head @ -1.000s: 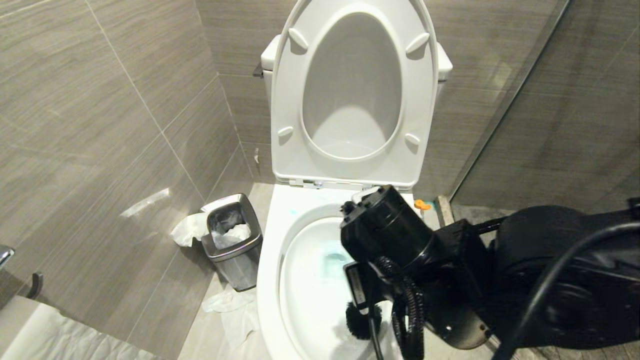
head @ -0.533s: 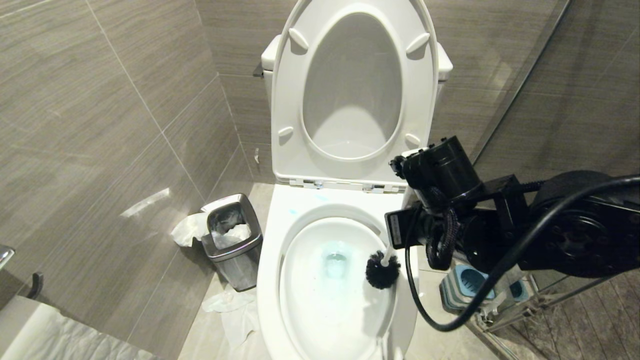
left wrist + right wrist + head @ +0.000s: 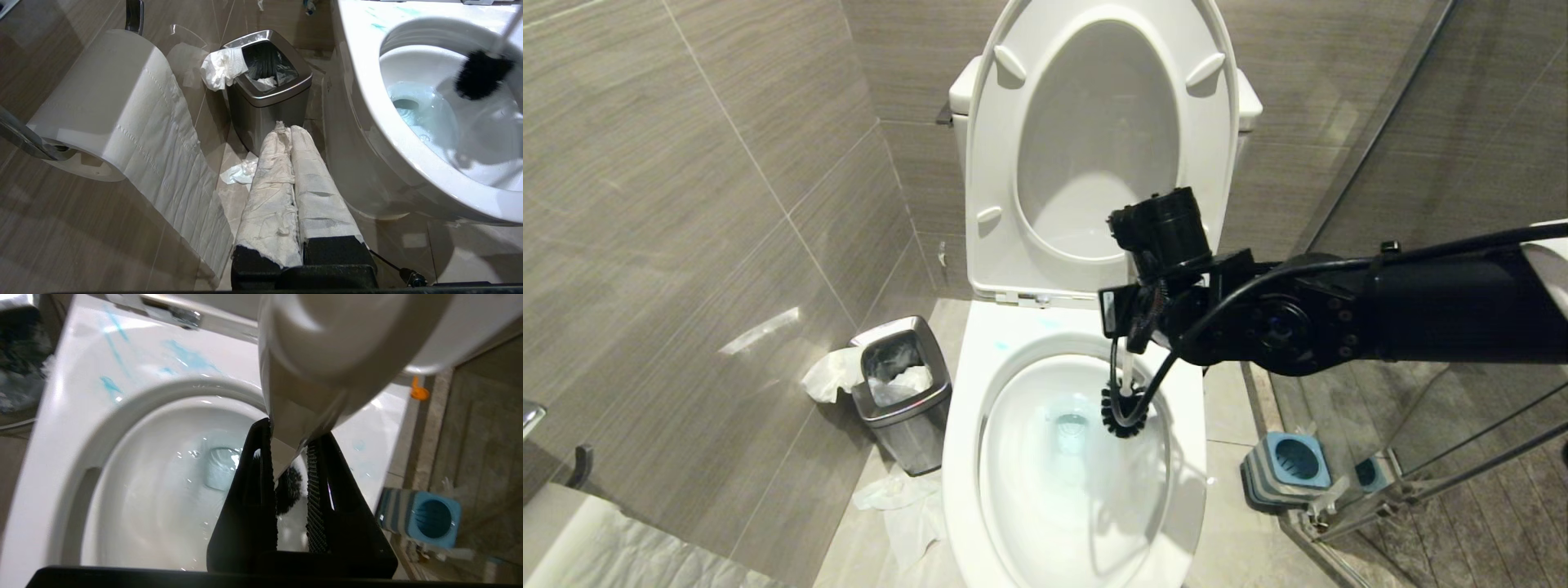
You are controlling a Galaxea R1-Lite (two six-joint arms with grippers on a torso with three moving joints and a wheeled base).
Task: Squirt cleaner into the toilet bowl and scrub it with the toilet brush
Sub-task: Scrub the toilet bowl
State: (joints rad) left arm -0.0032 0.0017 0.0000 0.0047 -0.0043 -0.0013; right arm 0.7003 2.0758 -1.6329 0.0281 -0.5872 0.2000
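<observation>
Right claw [image 3: 291, 457] clamping slim toilet brush [image 3: 1124, 408]

No words, numbers or signs are showing clearly enough to read in any of the views.
</observation>
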